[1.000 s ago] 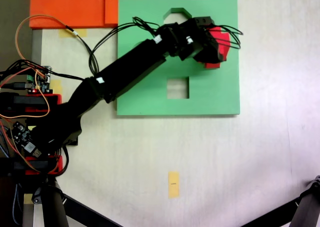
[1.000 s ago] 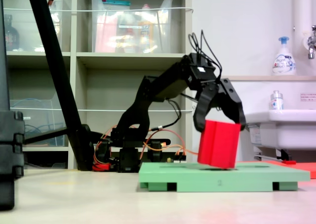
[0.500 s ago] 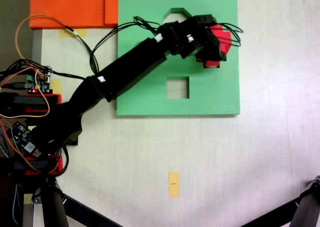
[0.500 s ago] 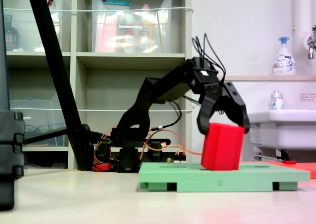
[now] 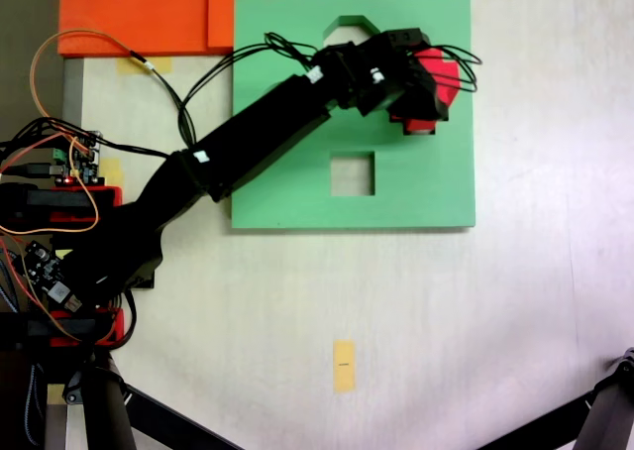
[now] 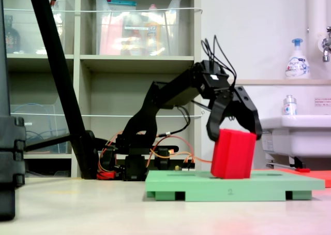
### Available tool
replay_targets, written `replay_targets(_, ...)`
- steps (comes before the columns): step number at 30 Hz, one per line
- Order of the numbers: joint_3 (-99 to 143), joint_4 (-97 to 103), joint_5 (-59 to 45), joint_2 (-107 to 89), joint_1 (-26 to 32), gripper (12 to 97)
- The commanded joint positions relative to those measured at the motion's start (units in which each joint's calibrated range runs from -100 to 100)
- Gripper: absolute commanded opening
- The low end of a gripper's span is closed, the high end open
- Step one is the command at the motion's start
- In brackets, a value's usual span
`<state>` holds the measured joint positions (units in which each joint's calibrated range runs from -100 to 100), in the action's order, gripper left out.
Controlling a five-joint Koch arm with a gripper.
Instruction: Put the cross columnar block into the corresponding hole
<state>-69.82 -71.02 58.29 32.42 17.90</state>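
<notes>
A fixed view from above hides the plus hole under my arm. My end effector (image 6: 234,133) grips the red cross block (image 6: 232,153), tilted, its bottom on the green board (image 6: 176,186).

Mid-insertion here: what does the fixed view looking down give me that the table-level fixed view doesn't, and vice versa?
Looking down only: the square cutout and the octagonal cutout, neither holding a block. Table level only: the cross columnar block stands tilted, its lower end at the green board's top face. Both: the end effector straddles the block's upper end.
</notes>
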Motion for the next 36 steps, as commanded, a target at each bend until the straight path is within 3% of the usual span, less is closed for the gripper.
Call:
replay_targets(1, -4.8, -3.5, -0.9, -4.3, 0.2, 48.9)
replay_targets(11, -4.8, -9.5, -1.7, -4.8, -0.4, 50.1)
replay_targets(36, -4.9, 2.7, -2.8, -1.0, 0.1, 49.7)
